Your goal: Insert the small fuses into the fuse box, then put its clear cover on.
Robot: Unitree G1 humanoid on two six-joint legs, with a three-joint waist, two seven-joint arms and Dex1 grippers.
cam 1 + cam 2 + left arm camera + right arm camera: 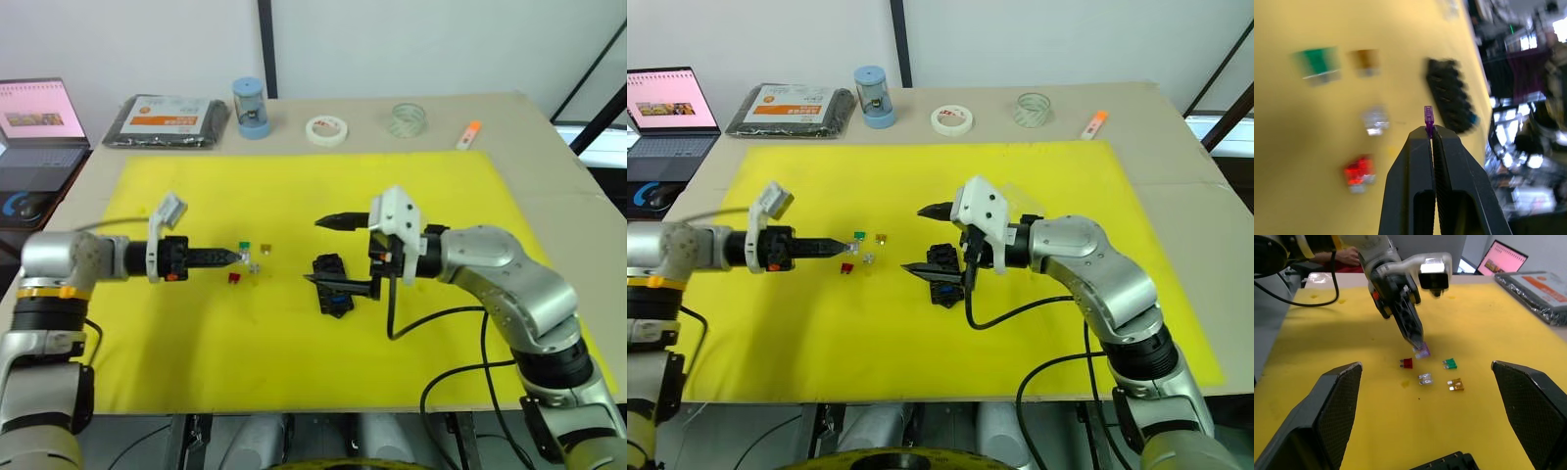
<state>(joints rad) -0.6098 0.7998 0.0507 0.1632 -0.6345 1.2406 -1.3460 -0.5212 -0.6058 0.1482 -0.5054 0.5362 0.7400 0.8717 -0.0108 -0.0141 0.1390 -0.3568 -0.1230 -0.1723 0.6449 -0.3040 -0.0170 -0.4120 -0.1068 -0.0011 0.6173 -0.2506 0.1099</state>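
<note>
My arms & grippers, by looks

Both arms silver-grey metal w/ rounded joint housings; left arm (69, 262) has an orange-yellow ring near the elbow, black segment below. Right arm (1095, 264) bulkier, black joint lower down, black cables looping off the wrist & along the forearm. Each wrist carries a white plastic camera block; left one has a thin grey cable running back. Left gripper (1431, 134): black wrist section w/ small red-orange mark, 2 slim black tapered fingers. Right gripper (1425, 396): 2 broad black fingers (1334, 404) w/ fine cross-hatch texture on the pads.
</note>
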